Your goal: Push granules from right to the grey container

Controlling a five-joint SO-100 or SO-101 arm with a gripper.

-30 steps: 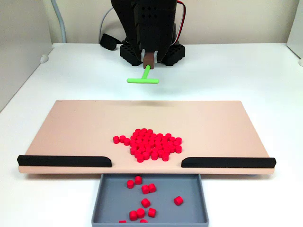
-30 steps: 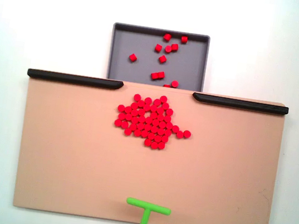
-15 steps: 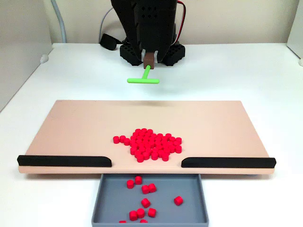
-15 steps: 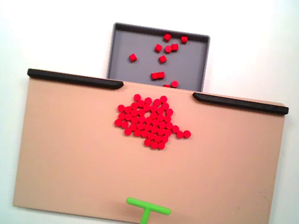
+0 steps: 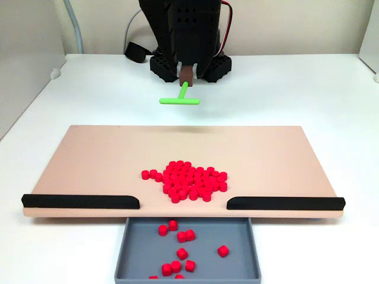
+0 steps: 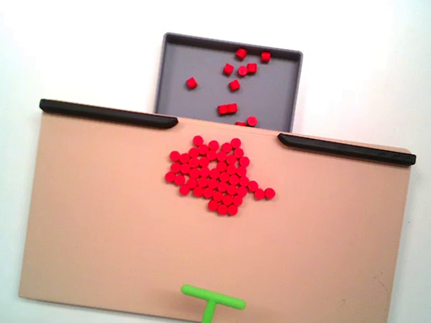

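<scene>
A fixed view shows a few granules (image 6: 241, 72) inside the grey container (image 6: 181, 67); the main cluster (image 6: 217, 175) waits at six o'clock, unpushed. The gripper's (image 5: 186, 74) fingers clamp the green T-shaped pusher (image 5: 179, 98).

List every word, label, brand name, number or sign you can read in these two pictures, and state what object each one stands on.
None: no readable text appears in either fixed view.
The tan board, its black strips, the grey container, the red granules, the green T-shaped pusher and the black arm all look unmarked.
The white table carries no writing either.
</scene>
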